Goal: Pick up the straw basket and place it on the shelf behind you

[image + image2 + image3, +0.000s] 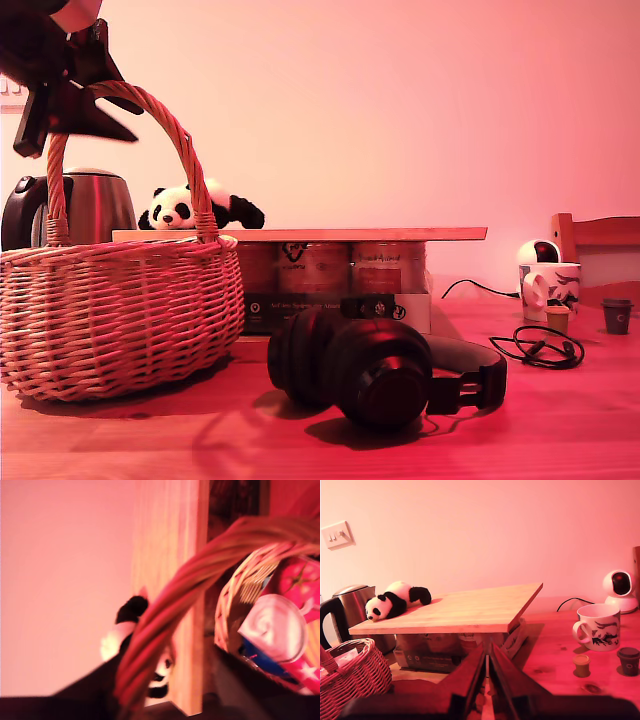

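Note:
The straw basket (120, 310) stands on the wooden table at the exterior view's left, and its base looks to rest on the tabletop. My first gripper (70, 95), blurred, is shut on the top of its arched braided handle (165, 120). In the first wrist view the handle (165, 615) runs between the dark fingers (85, 697), above the basket's rim (235, 600) and pink packets inside. The shelf (350, 234) is a light-wood board lying on a box of cans behind the basket. My second gripper (487, 662) is shut on nothing, facing the shelf (455, 612) with the basket (350, 680) beside it.
A toy panda (185, 208) lies on the shelf's end nearest the basket. A steel kettle (85, 205) stands behind the basket. Black headphones (380, 370) lie at the table's front. A mug (548, 288), two tiny cups (617, 315), a coiled cable (540, 345) and a small camera (620, 587) sit at the exterior view's right.

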